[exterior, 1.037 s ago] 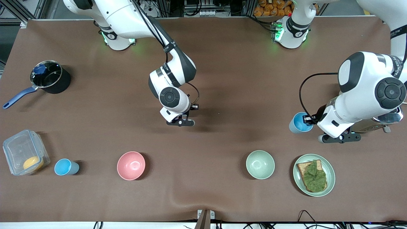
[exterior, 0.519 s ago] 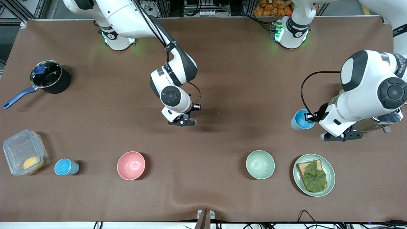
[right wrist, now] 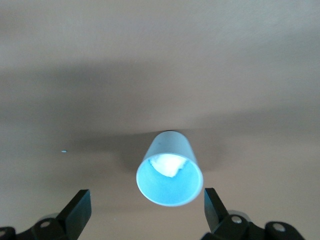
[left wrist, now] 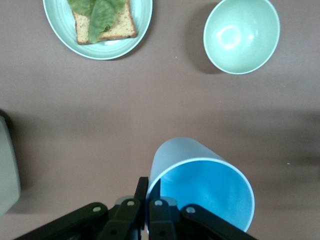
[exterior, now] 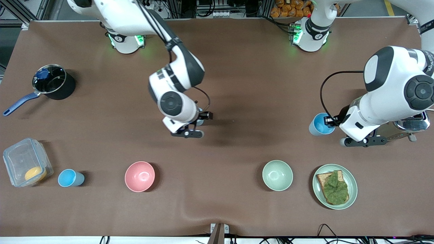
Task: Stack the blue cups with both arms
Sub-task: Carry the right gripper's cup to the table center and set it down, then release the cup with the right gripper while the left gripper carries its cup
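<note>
While its two fingers (left wrist: 142, 192) are clenched on the rim, the left claw (left wrist: 148, 194) grips the sky-blue cup (left wrist: 200, 185), one finger inside the wall and one outside. The cup hangs tilted, mouth turned up toward the front cam, over the tabletop (exterior: 237, 67) at the left arm's end. Can't tell if its base touches the cloth. A shiny metal appliance (exterior: 412, 124) sits just beside that arm's wrist.

The right claw (right wrist: 146, 197) is released: fingers spread wide, one on either side of the pale cup (right wrist: 170, 172), neither touching it. That cup stands upright approx. mid-tabletop, with a white patch inside. In the front view the wrist hides most of it.

Nearer the front cam, a row:
- Toward the left arm's end, a green plate (exterior: 317, 189) w/ toast and lettuce, then a green bowl (exterior: 277, 175) beside it.
- Toward the right arm's end, a pink bowl (exterior: 139, 176), then a third blue cup (exterior: 70, 178), upright, just beside a clear box (exterior: 13, 159) holding sth yellow.

A dark pot (exterior: 54, 83) w/ a blue handle sits farther back at that end.
</note>
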Controlling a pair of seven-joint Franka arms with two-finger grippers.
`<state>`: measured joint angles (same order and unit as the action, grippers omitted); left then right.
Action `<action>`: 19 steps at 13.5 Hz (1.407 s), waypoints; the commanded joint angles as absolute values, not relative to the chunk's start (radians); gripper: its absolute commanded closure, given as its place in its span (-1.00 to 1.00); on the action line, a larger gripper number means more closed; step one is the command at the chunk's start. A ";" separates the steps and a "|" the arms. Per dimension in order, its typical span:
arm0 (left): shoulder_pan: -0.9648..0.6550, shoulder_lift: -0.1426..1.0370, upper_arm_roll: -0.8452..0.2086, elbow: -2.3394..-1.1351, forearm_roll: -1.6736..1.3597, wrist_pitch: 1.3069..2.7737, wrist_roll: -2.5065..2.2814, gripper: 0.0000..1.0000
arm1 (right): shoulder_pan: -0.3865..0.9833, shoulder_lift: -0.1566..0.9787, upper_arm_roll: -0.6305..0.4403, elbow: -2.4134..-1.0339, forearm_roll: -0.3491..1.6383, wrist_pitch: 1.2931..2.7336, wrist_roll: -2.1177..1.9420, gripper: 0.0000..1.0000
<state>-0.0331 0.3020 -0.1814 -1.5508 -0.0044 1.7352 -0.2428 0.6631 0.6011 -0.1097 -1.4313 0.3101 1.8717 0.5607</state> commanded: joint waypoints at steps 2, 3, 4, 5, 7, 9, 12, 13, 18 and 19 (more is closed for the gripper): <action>-0.032 0.295 -0.189 -1.539 -0.040 1.712 -0.267 1.00 | 0.583 0.508 -0.098 -1.434 0.319 1.780 0.542 -1.00; -0.032 0.295 -0.189 -1.539 -0.040 1.712 -0.267 1.00 | 0.565 0.490 -0.098 -1.434 0.316 1.749 0.517 -1.00; -0.032 0.293 -0.189 -1.539 -0.041 1.712 -0.267 1.00 | 0.533 0.471 -0.100 -1.434 0.316 1.709 0.484 -1.00; -0.032 0.293 -0.192 -1.539 -0.044 1.712 -0.265 1.00 | 0.494 0.456 -0.098 -1.434 0.316 1.666 0.439 -1.00; -0.041 0.299 -0.195 -1.505 -0.080 1.712 -0.311 1.00 | 0.433 0.414 -0.106 -1.439 0.293 1.615 0.367 -1.00; -0.064 0.313 -0.218 -1.467 -0.083 1.712 -0.406 1.00 | 0.358 0.365 -0.103 -1.451 0.262 1.598 0.359 -1.00; -0.118 0.321 -0.219 -1.460 -0.084 1.713 -0.480 1.00 | 0.256 0.269 -0.103 -1.509 0.243 1.606 0.356 -1.00; -0.142 0.324 -0.219 -1.459 -0.090 1.726 -0.515 1.00 | 0.232 0.226 -0.103 -1.544 0.210 1.614 0.335 -1.00; -0.303 0.345 -0.216 -1.460 -0.091 1.793 -0.745 1.00 | 0.089 0.075 -0.091 -1.670 0.100 1.712 0.149 -1.00; -0.337 0.357 -0.215 -1.460 -0.087 1.810 -0.791 1.00 | 0.069 0.066 -0.092 -1.672 0.095 1.709 0.090 -1.00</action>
